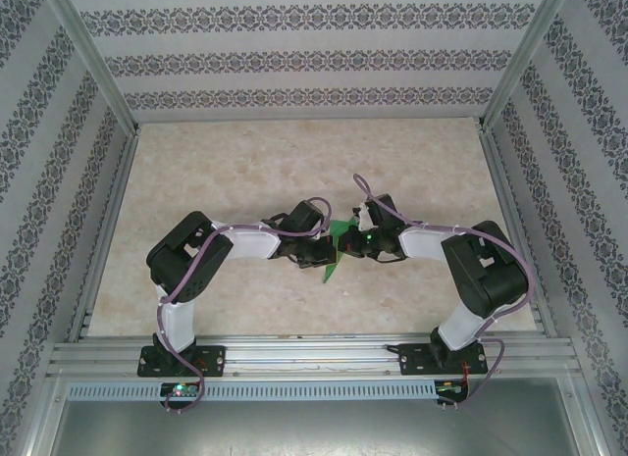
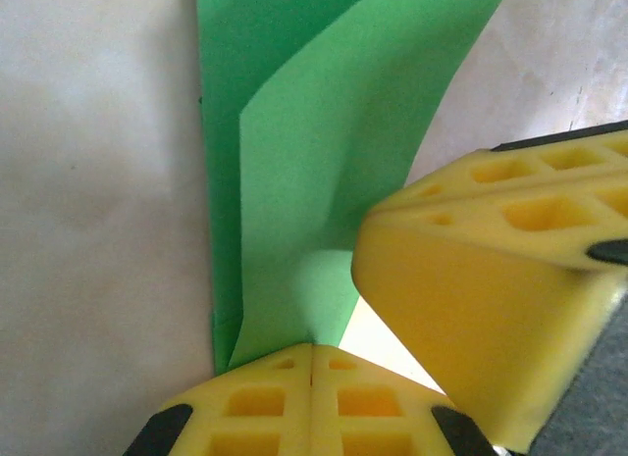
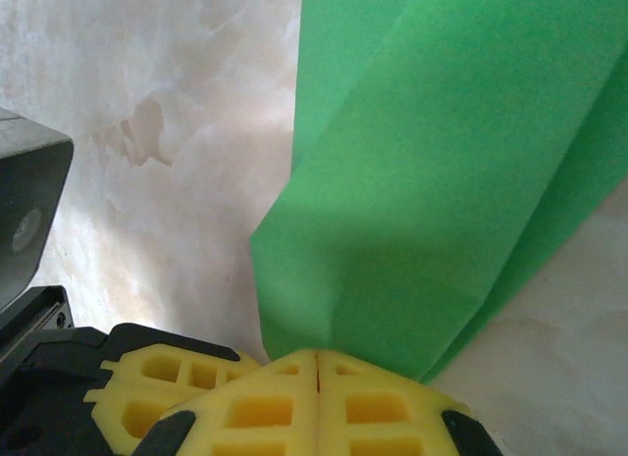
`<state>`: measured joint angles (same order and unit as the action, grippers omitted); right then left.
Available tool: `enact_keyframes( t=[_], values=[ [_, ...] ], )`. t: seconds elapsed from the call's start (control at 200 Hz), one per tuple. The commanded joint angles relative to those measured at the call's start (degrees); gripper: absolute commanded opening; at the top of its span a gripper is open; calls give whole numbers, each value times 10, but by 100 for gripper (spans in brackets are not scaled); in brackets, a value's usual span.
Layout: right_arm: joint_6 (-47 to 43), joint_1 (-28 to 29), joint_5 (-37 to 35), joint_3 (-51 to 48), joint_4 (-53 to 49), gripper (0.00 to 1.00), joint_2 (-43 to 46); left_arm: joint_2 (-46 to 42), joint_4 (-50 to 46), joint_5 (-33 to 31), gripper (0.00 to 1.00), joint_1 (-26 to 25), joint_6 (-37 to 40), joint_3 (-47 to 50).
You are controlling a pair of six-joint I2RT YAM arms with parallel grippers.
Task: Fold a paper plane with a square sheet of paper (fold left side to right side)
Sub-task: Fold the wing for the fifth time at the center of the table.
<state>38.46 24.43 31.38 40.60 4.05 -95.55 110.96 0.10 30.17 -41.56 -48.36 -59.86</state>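
A pale table [image 1: 245, 172] is seen below. Folded green paper [image 2: 304, 201] is found near the middle of the table. One edge is pinched tight by the closed left gripper [image 2: 312, 363]. Another edge is pinched tight by the closed right gripper [image 3: 316, 363]. The grippers are placed just beside each other.

Entry: text, labels, brands, nos., signs. None legible.
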Motion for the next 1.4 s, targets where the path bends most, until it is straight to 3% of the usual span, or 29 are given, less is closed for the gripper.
enact_keyframes(
  t=[0.0, 0.51, 1.394],
  values=[
    [0, 11, 5, 2, 8, 0, -19, 38, -96, -46, 0, -8, 14, 11],
    [-83, -9, -72, 39, -77, 0, -52, 41, -132, -70, 0, -9, 14, 7],
    [-117, -115, -37, 99, -80, 0, -99, 52, -141, -69, 0, -9, 17, 0]
  ],
)
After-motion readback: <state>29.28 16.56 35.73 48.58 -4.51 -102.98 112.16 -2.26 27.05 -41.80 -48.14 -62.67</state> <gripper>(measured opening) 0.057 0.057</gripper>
